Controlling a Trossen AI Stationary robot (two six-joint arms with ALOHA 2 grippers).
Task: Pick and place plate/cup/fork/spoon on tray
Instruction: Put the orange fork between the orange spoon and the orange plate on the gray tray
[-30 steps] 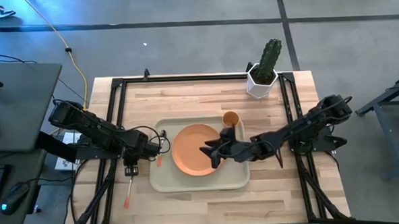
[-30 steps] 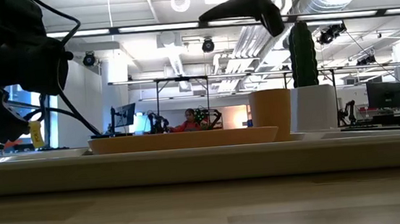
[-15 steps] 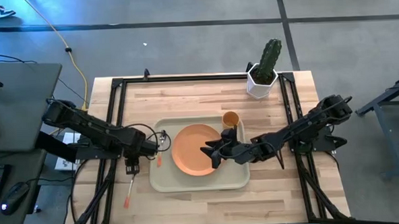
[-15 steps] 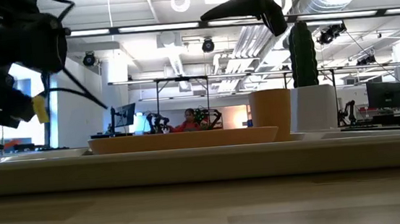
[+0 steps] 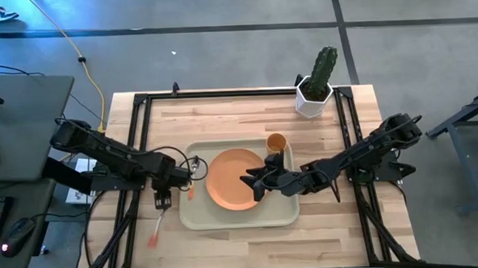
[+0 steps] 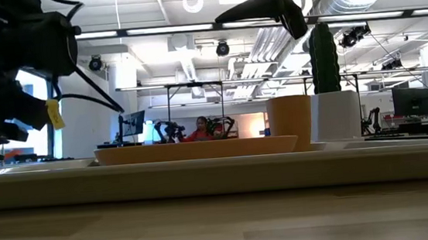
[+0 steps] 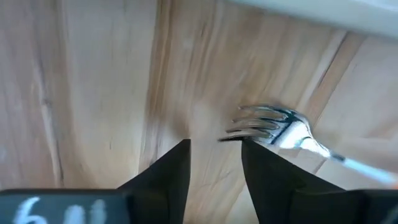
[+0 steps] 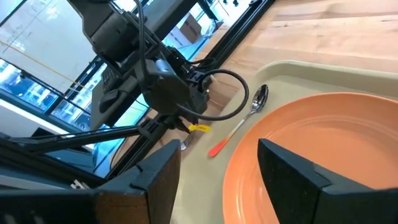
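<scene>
The beige tray (image 5: pixel 284 215) lies mid-table. On it rest the orange plate (image 5: pixel 229 179), the orange cup (image 5: pixel 276 141) at its far right and the spoon (image 8: pixel 239 127) along its left side. The fork (image 5: pixel 155 228) lies on the bare wood left of the tray, its tines (image 7: pixel 266 121) pointing toward the far edge. My left gripper (image 7: pixel 214 162) stands open just above the table at the fork's tine end; the tines lie beside one fingertip, not between the two. My right gripper (image 5: pixel 252 184) hovers open over the plate's right part.
A white hexagonal pot with a cactus (image 5: pixel 315 86) stands at the far right corner. Black frame rails (image 5: pixel 139 146) run along the table's sides. Bare wood lies in front of and behind the tray.
My left gripper has shifted slightly toward the tray and now stands over the fork's tine end. The right arm has kept still.
</scene>
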